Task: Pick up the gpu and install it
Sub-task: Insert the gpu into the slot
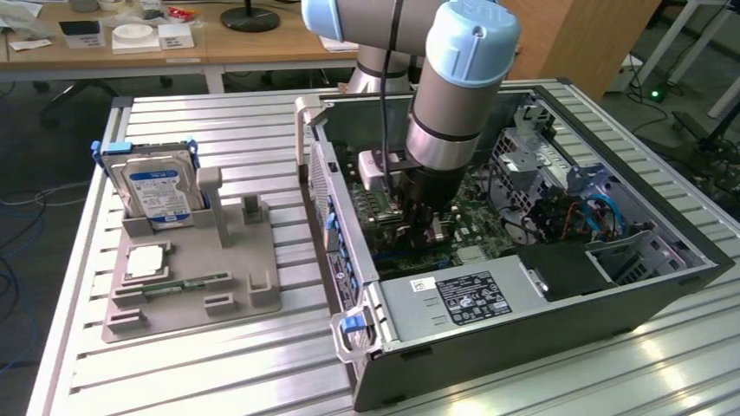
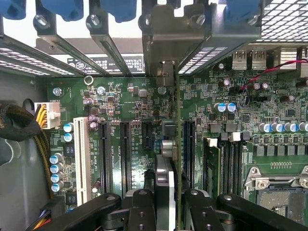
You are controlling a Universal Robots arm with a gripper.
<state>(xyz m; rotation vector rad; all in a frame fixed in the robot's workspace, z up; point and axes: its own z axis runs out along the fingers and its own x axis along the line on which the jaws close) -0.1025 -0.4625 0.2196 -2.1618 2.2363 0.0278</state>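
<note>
My gripper (image 1: pixel 418 224) is down inside the open computer case (image 1: pixel 647 299), over the green motherboard (image 1: pixel 480 238). It is shut on the gpu (image 2: pixel 166 178), which the wrist view shows edge-on between the two black fingers (image 2: pixel 142 207). The card stands upright above the motherboard (image 2: pixel 120 96), among the black expansion slots (image 2: pixel 126 159). Its silver bracket (image 2: pixel 166 43) sits at the case's rear slot openings. I cannot tell whether the card's edge is in a slot.
A grey fixture tray (image 1: pixel 231 260) lies on the table to the exterior view's left of the case. It holds a hard drive (image 1: pixel 156 191) with a blue-white label, a memory stick (image 1: pixel 191 283) and a square chip (image 1: pixel 148 260). A power supply (image 1: pixel 463 299) fills the case's near corner, with cables (image 1: pixel 578 217) beyond.
</note>
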